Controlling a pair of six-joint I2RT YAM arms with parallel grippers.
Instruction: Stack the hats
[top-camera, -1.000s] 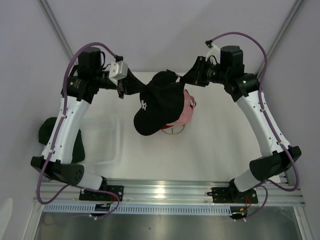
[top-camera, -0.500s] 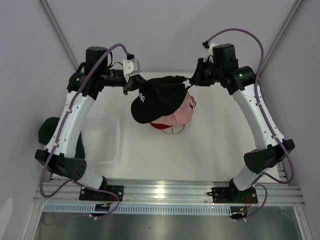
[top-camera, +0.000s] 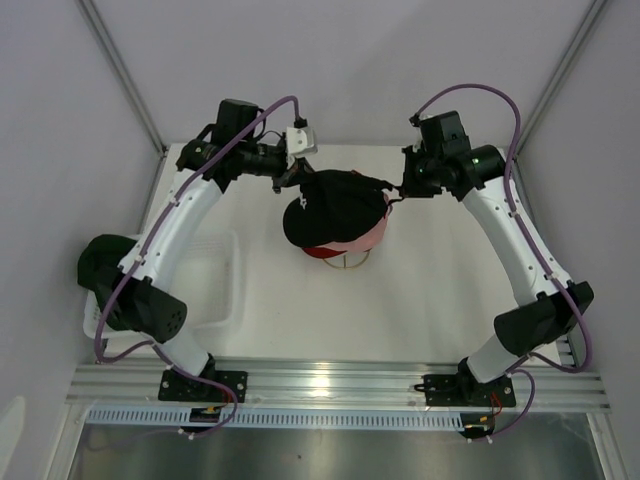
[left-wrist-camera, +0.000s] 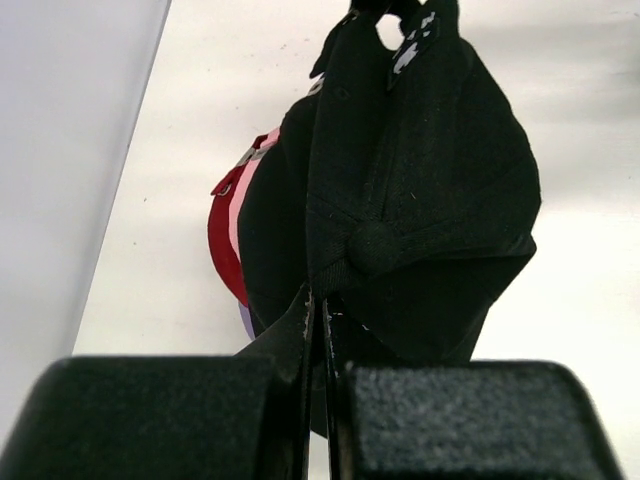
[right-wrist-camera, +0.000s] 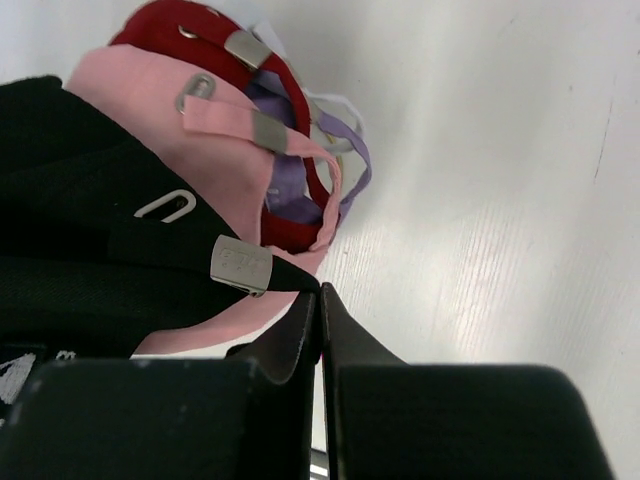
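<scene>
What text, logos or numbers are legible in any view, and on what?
No text reads outright in any view.
White logo on the black hat: only a creased part shows, unreadable.
Embossed marks on the strap buckle: too blurred to read.

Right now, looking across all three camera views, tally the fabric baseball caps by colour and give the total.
black fabric baseball cap: 1
pink fabric baseball cap: 1
red fabric baseball cap: 1
lavender fabric baseball cap: 1
dark green fabric baseball cap: 1
white fabric baseball cap: 1
Total: 6
</scene>
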